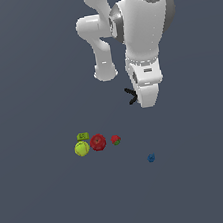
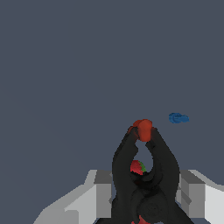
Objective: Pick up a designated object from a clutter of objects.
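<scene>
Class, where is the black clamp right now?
The black clamp is held in the gripper, sticking out toward the exterior view's left, above and apart from the red apple and small red-green fruit.

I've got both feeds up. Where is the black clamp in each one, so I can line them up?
Exterior view: the black clamp pokes out at the exterior view's left of the gripper, well above the fruit row.
Wrist view: it fills the lower centre between the grey fingers, its red-orange tip pointing away from the camera.
Shared landmark: the blue lump, lying alone on the floor.
</scene>
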### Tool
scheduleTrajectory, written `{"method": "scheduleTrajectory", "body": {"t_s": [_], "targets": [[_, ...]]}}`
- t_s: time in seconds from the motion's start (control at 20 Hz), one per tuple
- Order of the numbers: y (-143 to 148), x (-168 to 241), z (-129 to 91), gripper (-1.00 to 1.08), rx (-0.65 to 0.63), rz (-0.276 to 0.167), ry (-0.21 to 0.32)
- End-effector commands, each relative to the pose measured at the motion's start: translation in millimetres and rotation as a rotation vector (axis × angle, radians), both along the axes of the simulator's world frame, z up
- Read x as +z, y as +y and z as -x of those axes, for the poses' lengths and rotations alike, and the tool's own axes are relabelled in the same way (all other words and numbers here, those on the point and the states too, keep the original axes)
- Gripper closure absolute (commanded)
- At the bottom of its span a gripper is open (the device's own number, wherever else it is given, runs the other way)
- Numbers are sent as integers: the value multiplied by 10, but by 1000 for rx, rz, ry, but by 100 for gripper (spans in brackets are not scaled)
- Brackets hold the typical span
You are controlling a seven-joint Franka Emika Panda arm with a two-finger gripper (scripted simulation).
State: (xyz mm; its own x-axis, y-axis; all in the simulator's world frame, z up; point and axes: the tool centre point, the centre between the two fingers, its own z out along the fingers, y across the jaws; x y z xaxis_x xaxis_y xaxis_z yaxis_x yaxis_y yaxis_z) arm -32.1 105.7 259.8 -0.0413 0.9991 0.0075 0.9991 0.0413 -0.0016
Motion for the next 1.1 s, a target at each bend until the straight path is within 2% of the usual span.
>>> {"method": "scheduleTrajectory", "body": {"t_s": [0.0,0.55,1.05], "targets": [[-6,235,-98,108,-1,1,0],[-25,1102,-504,108,-4,5,-1],[-30,1649,-780,108,-6,7,-2]]}}
